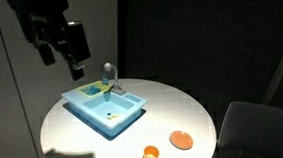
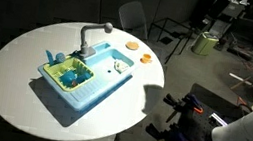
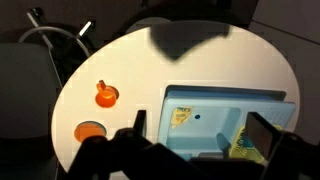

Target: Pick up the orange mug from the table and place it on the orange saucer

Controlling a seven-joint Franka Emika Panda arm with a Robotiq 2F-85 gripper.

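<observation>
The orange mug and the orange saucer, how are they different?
The orange mug stands upright and rounded, while the orange saucer lies flat. The mug has a little handle, seen in the wrist view; the saucer has none. The saucer looks a bit wider than the mug. Both are orange and small, and they sit apart on the white table.

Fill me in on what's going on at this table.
A robot arm is set to move a cup. Its hand hangs open above the round white table, holding nothing. The orange mug stands upright on the table, close to the orange saucer but apart from it, near a blue toy sink. The mug has not been picked up yet.
</observation>
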